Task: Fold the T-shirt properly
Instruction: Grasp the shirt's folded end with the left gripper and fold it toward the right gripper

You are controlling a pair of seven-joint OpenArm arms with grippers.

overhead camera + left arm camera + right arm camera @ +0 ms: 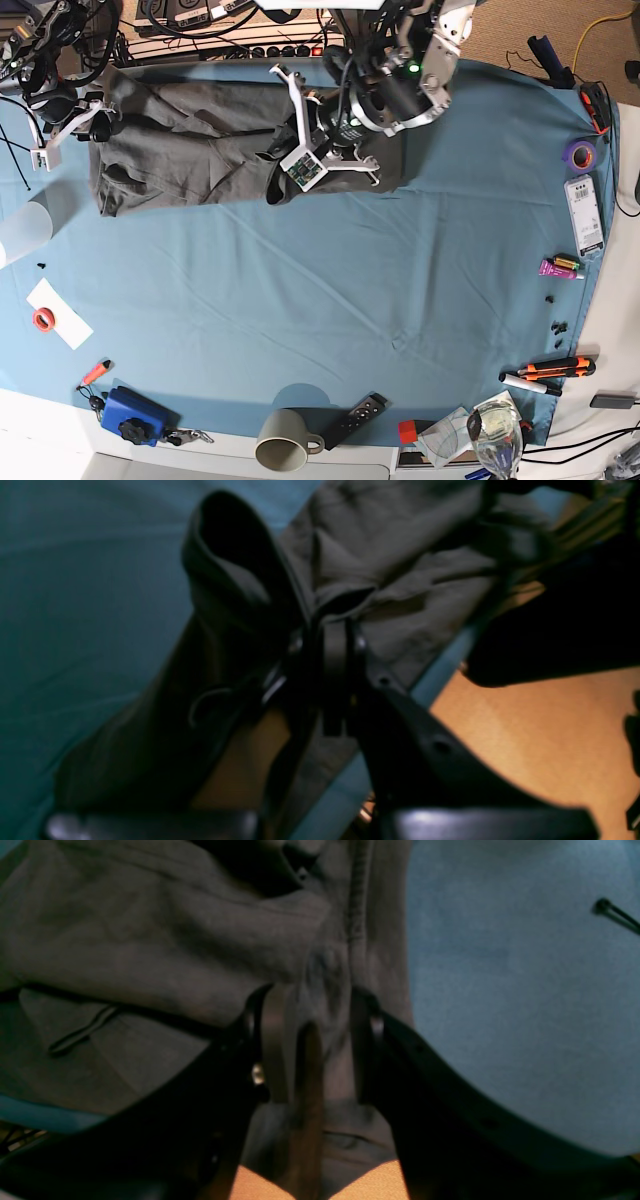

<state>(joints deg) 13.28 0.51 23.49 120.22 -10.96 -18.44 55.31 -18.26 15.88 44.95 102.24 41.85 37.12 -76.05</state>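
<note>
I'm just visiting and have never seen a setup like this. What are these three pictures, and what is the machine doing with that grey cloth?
It is a robot with two arms, trying to fold a T-shirt. The wide picture looks down on the whole table, covered by a blue cloth. The other two come from small cameras on the wrists, so you see each arm's own black fingers up close.

The left gripper has its fingers pinched shut on a bunched part of the shirt. The right gripper, at the shirt's other end, hovers above it with nothing between its fingers.

Around the table edges lie odds and ends: a mug, a tape roll, markers and a remote.
</note>
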